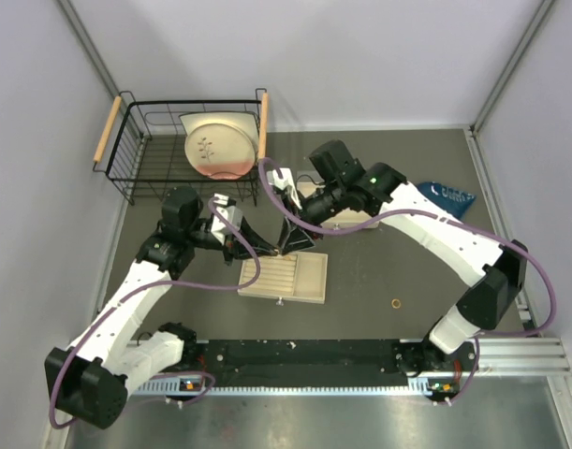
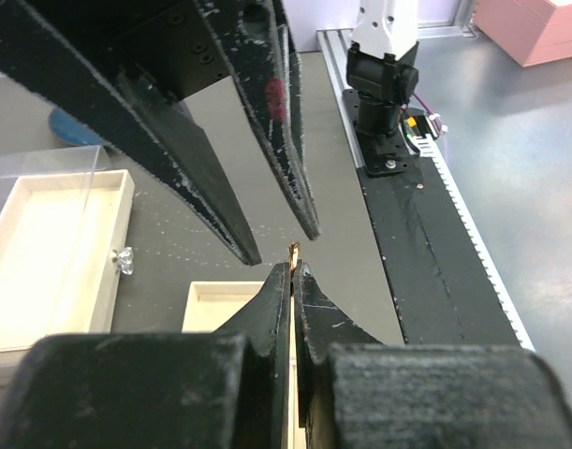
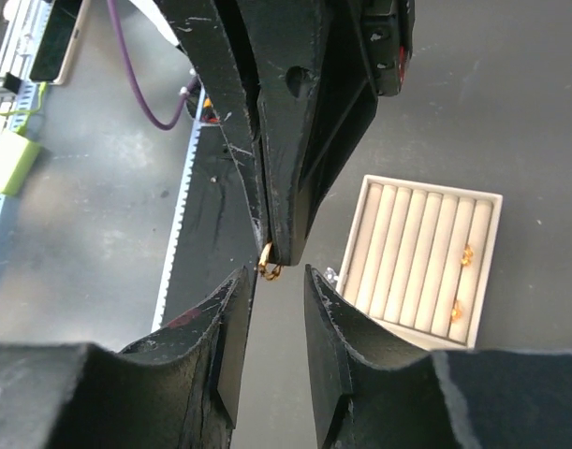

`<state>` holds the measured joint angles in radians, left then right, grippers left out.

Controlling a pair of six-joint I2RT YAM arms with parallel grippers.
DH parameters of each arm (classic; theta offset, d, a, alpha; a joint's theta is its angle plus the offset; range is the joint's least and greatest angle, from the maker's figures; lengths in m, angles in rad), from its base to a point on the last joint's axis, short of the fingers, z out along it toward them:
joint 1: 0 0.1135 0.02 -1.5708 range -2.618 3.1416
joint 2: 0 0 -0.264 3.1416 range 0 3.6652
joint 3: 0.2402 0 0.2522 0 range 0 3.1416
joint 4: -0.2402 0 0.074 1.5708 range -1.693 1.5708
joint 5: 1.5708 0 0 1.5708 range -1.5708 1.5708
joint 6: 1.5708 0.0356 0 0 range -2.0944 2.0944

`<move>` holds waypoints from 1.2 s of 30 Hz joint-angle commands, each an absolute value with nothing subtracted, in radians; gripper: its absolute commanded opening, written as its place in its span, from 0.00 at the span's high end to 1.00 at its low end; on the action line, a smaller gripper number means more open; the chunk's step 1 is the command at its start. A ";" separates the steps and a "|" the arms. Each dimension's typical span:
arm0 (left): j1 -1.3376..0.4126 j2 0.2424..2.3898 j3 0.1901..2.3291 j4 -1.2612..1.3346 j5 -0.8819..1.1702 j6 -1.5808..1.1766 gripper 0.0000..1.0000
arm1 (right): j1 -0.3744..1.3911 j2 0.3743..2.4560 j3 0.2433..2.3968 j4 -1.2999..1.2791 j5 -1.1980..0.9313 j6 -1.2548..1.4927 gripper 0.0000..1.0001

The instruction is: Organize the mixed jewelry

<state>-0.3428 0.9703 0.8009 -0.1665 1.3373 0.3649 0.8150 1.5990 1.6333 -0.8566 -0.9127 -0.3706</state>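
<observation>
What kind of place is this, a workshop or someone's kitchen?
Most likely a robotics test lab, not a home: plain pale partition walls box in a dark grey table, two white jointed arms are bolted to its edge, and props like a black wire dish rack look staged.

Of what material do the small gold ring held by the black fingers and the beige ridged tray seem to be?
The small gold-coloured ring, pinched in the shut left gripper, looks like polished metal: yellow, with a glint; solid or plated, I cannot tell. The beige ridged tray looks padded with matt cloth, perhaps velvet: soft rounded rolls, no shine, in a pale frame.
</observation>
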 commanded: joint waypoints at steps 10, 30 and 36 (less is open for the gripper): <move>-0.347 0.959 0.756 0.092 1.230 0.130 1.00 | 0.813 1.546 1.644 -0.790 -0.798 -0.324 0.71; -0.347 0.956 0.742 0.120 1.213 0.094 0.96 | 0.818 1.554 1.641 -0.758 -0.706 -0.291 1.00; -0.282 0.940 0.793 0.031 1.170 0.113 0.70 | 0.818 1.542 1.643 -0.759 -0.578 -0.285 1.00</move>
